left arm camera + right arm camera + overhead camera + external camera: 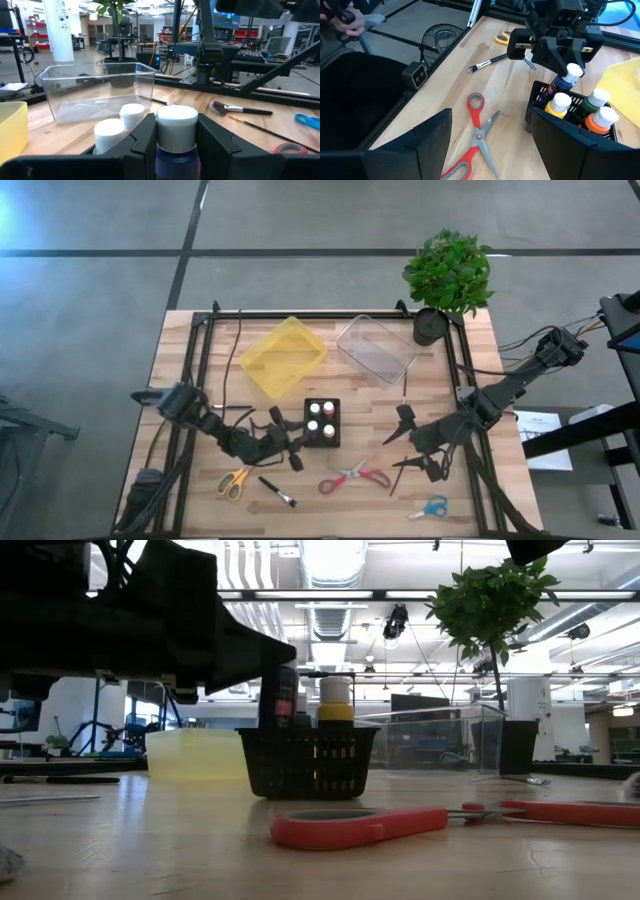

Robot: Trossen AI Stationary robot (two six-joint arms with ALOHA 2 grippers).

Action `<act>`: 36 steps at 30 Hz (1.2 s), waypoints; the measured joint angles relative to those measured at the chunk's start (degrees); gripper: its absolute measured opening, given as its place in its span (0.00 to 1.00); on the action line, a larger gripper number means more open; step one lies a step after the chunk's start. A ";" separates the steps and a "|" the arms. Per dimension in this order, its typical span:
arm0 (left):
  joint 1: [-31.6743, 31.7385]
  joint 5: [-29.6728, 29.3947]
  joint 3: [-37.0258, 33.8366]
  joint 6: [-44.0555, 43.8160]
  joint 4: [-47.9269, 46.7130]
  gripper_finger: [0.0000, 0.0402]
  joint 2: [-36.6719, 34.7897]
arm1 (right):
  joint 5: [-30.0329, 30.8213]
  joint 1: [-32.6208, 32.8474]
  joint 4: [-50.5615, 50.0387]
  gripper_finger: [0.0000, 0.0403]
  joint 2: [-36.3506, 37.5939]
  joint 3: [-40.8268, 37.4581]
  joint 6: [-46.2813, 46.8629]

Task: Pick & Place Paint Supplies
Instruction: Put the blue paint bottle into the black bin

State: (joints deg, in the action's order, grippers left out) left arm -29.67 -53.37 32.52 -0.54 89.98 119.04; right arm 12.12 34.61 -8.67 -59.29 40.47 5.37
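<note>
Clamping blue paint bottle [176,131]: left end effector [176,137].

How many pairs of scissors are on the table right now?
3. The yellow-handled scissors lie near the front left, the red-handled scissors at front centre, and the blue-handled scissors at front right, near the table edge. None looks hidden.

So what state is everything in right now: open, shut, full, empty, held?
Left tool: shut on the blue paint bottle, which is at the black basket.
Right tool: open, holding nothing.
Black basket: holds paint bottles.
Yellow bin: empty.
Clear bin: empty.
Red scissors: blades open, flat on the table.
Yellow scissors: flat on the table.
</note>
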 joint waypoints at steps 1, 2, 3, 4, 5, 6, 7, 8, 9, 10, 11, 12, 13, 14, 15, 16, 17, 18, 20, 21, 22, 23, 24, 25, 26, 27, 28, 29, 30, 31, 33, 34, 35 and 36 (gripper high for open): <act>0.10 -0.03 0.11 0.00 -0.04 0.27 0.05 | 0.00 0.00 0.00 0.65 0.00 0.00 0.00; 0.16 -0.03 0.26 0.01 -0.02 0.27 0.05 | -0.01 0.00 0.00 0.65 0.00 0.00 0.00; 0.18 -0.01 0.40 0.00 0.04 0.27 0.05 | -0.01 0.00 0.00 0.65 -0.01 0.00 0.00; 0.22 -0.01 0.43 0.00 0.03 0.27 0.05 | -0.01 0.00 0.00 0.65 0.00 0.00 0.00; 0.29 -0.01 0.48 0.00 -0.01 0.27 0.05 | -0.01 0.00 0.00 0.65 0.00 0.00 0.00; 0.38 0.22 0.54 0.00 -0.03 0.27 0.05 | -0.02 0.00 0.00 0.65 0.00 0.00 0.00; 0.44 0.45 0.62 -0.02 0.01 0.27 0.05 | -0.02 0.00 0.00 0.65 0.00 -0.02 0.00; 0.54 0.67 0.65 -0.13 0.04 0.27 0.05 | -0.02 0.00 0.00 0.65 0.00 0.00 0.00; 0.53 0.69 0.64 -0.15 0.01 0.27 0.05 | -0.02 0.00 0.00 0.65 0.00 -0.02 0.00; 0.54 0.69 0.63 -0.15 -0.02 0.27 0.05 | -0.02 0.00 0.00 0.65 0.00 0.00 0.00; 0.59 0.74 0.63 -0.20 0.00 0.27 0.05 | -0.03 0.00 -0.02 0.65 -0.01 -0.02 -0.01; 0.60 0.85 0.63 -0.39 0.02 0.27 0.05 | -0.02 0.00 0.00 0.65 0.00 -0.02 0.00; 0.62 0.87 0.63 -0.54 0.01 0.27 0.05 | -0.03 0.00 0.00 0.65 0.00 -0.02 -0.01; 0.64 0.90 0.63 -0.67 0.04 0.27 0.26 | -0.04 0.00 -0.01 0.65 0.00 -0.02 -0.02; 0.64 0.93 0.63 -0.83 0.07 0.27 0.58 | -0.05 0.00 -0.02 0.65 0.00 -0.02 -0.02; 0.64 0.95 0.63 -1.05 -0.01 0.27 0.87 | -0.07 0.00 -0.02 0.65 -0.02 -0.02 0.00; 0.64 1.07 0.68 -1.58 0.05 0.27 1.42 | -0.09 0.00 -0.04 0.65 0.00 -0.02 -0.03; 0.64 1.02 0.94 -2.06 0.03 0.27 2.08 | -0.11 0.00 -0.05 0.65 0.00 -0.02 -0.04; 0.64 1.08 1.64 -2.34 -0.05 0.27 3.35 | -0.13 0.00 -0.15 0.65 -0.02 -0.02 -0.04; 0.64 1.05 2.13 -2.30 -0.05 0.27 3.85 | -0.11 0.00 -0.15 0.65 0.00 -0.02 -0.02; 0.64 1.07 2.65 -1.99 -0.04 0.27 4.20 | -0.13 0.00 -0.24 0.65 0.00 -0.02 -0.03; 0.64 1.08 2.93 -1.55 -0.06 0.27 4.24 | -0.13 0.00 -0.42 0.65 0.00 -0.04 -0.04; 0.64 1.07 3.09 -1.36 0.01 0.27 4.23 | -0.13 0.00 -0.54 0.65 0.00 -0.04 -0.03; 0.64 1.09 3.20 -1.19 0.06 0.27 4.22 | -0.13 0.00 -0.49 0.65 0.00 -0.08 -0.03; 0.64 1.13 3.21 -0.99 0.04 0.27 4.22 | -0.13 0.00 -0.54 0.65 0.00 -0.12 -0.04; 0.64 1.10 3.11 -0.95 -0.02 0.27 4.22 | -0.13 0.00 -0.55 0.65 0.00 -0.17 -0.04; 0.64 1.08 3.08 -0.97 -0.03 0.27 4.22 | -0.13 0.00 -0.49 0.65 0.00 -0.17 -0.03; 0.64 1.12 3.08 -0.99 0.03 0.27 4.23 | -0.13 0.00 -0.53 0.65 0.00 -0.21 -0.04; 0.64 1.10 3.08 -1.01 0.15 0.27 4.42 | -0.13 0.00 -0.56 0.65 0.00 -0.24 -0.03; 0.64 1.08 3.08 -1.05 0.10 0.27 4.56 | -0.15 0.00 -0.52 0.65 -0.01 -0.24 -0.03; 0.64 1.10 3.08 -1.42 -0.03 0.27 5.16 | -0.17 0.00 -0.56 0.65 0.00 -0.24 -0.04; 0.64 1.10 3.09 -1.55 -0.01 0.27 5.41 | -0.17 0.00 -0.53 0.65 0.00 -0.24 -0.03; 0.64 1.10 3.10 -2.09 0.05 0.27 5.75 | -0.17 0.00 -0.57 0.65 0.00 -0.24 -0.04; 0.64 1.10 3.10 -2.64 0.04 0.27 6.13 | -0.17 0.00 -0.55 0.65 0.00 -0.24 -0.04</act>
State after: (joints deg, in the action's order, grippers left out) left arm -29.04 -52.28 35.62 -3.17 90.03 125.17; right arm 11.94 34.61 -9.21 -59.29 40.23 5.32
